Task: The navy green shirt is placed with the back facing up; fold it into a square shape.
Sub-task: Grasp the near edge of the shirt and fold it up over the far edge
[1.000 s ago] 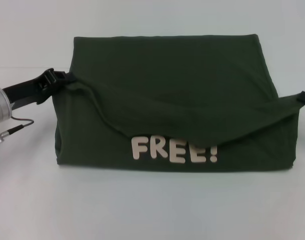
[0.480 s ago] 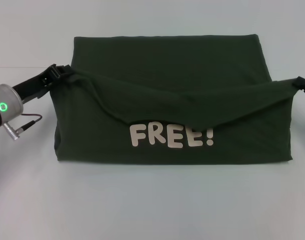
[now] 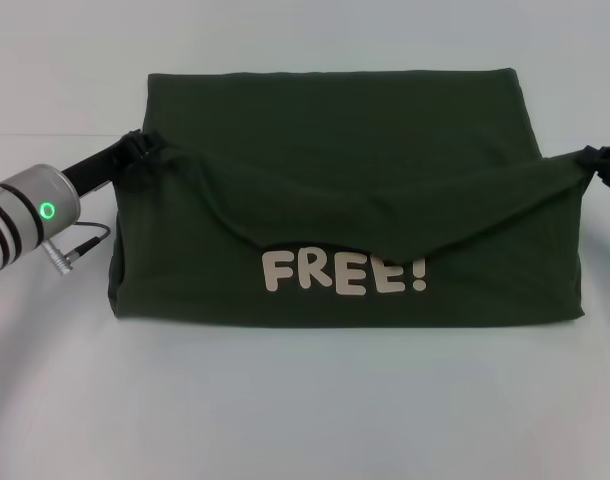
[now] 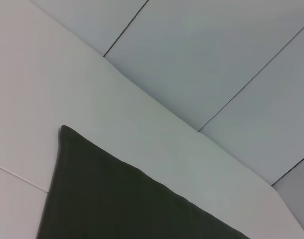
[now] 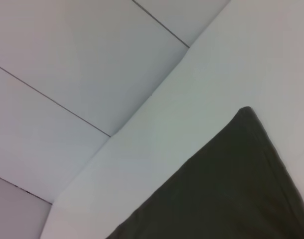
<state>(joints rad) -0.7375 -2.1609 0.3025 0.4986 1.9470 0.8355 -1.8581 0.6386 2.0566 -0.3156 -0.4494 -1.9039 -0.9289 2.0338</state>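
head view: shirt [image 3: 345,190] long axis left-right

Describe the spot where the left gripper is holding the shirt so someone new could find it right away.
On the white table lies the navy green shirt, partly folded, with cream "FREE!" lettering showing. At its left edge the left gripper pinches a raised corner, opposite the right gripper.

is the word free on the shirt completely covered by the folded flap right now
No, in the head view the cream letters mostly show on the shirt, just below the sagging edge of the flap.
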